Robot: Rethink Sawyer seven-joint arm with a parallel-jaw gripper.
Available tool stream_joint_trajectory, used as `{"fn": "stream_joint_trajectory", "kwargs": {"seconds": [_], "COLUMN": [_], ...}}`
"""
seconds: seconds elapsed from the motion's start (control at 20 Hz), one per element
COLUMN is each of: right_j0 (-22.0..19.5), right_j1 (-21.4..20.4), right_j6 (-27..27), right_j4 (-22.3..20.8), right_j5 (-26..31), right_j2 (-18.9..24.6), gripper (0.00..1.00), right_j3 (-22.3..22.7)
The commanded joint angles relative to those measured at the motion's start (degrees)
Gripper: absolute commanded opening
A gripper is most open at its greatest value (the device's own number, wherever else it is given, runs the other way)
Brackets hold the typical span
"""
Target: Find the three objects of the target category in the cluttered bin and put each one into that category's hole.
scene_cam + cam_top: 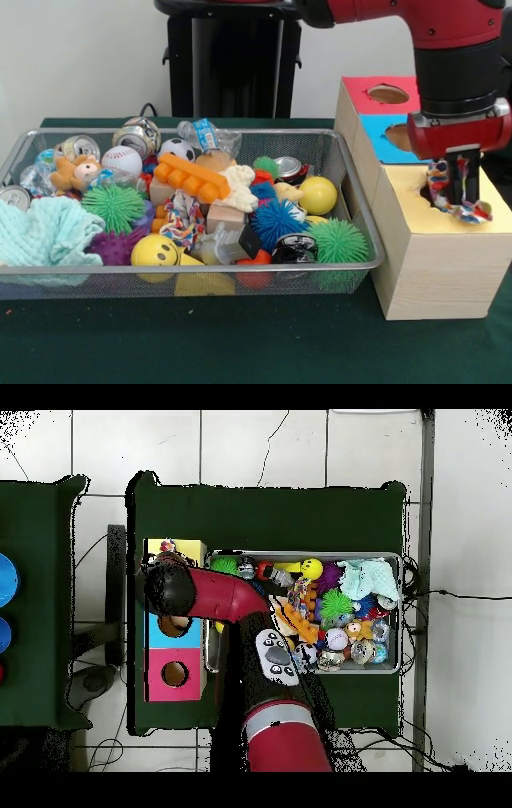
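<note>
From the front camera I have the red and black arm reaching down from above on the right, its gripper (pixel 458 186) poised over the yellow top of the pale wooden box (pixel 448 264). The black fingers (pixel 462 178) are pinched on a small limp piece of whitish fabric with bright multicolour dots (pixel 445 196) — it dangles right at the round cut-out hole (pixel 428 194) in the yellow top, its lower end hanging above the yellow surface just beside the opening. Farther back on the same row sit the blue-topped section (pixel 382 138) and the red-topped section (pixel 370 94), each with its own round hole.

To the left of the boxes lies the wide shallow basket of silver wire mesh (pixel 192 278), crowded with toys. Another dotted fabric piece (pixel 183 218) sits near the middle of the basket, tucked below an orange plastic block (pixel 192 178). I can also make out a teal towel (pixel 44 232) bunched at the near left, a yellow smiley ball (pixel 154 250) at the near rim, and a green spiky ball (pixel 338 242) near the right end.

From overhead, the arm (pixel 215 596) crosses from the basket (pixel 400 616) toward the yellow box top (pixel 185 549) — the gripper itself is hidden under the arm there.
</note>
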Motion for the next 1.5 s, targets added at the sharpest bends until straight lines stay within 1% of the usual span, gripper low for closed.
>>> {"fn": "stream_joint_trajectory", "kwargs": {"seconds": [0.05, 0.25, 0.35, 0.45, 0.5, 0.55, 0.65, 0.8, 1.0, 1.2, 1.5], "right_j0": [-3.61, -3.21, -2.75, -1.23, 0.36, 1.11, 2.45, 2.56, 2.71, 3.98, 4.34], "right_j1": [2.48, 1.86, 1.87, 2.47, 3.21, 3.83, 6.12, 10.05, 13.19, 14.84, 16.89], "right_j6": [4.83, 4.62, 4.25, 3.81, 3.73, 3.94, 4.61, 3.70, 4.17, 5.22, 6.37], "right_j4": [-3.99, -4.81, -5.38, -6.23, -7.06, -7.49, -8.05, -9.13, -9.62, -9.83, -9.42], "right_j5": [-2.12, -0.88, -0.19, 1.73, 2.93, 3.21, 2.60, 1.30, -0.26, -0.62, -3.05], "right_j2": [5.21, 4.37, 3.80, 2.06, 0.16, -0.69, -2.15, -2.46, -2.88, -4.55, -5.03], "gripper": [0.00, 0.00, 0.00, 0.00, 0.00, 0.00, 0.00, 0.00, 0.00, 0.00, 0.00], "right_j3": [7.51, 8.28, 7.85, 6.40, 5.08, 4.36, 2.64, 0.15, -1.10, -2.05, -2.65]}}
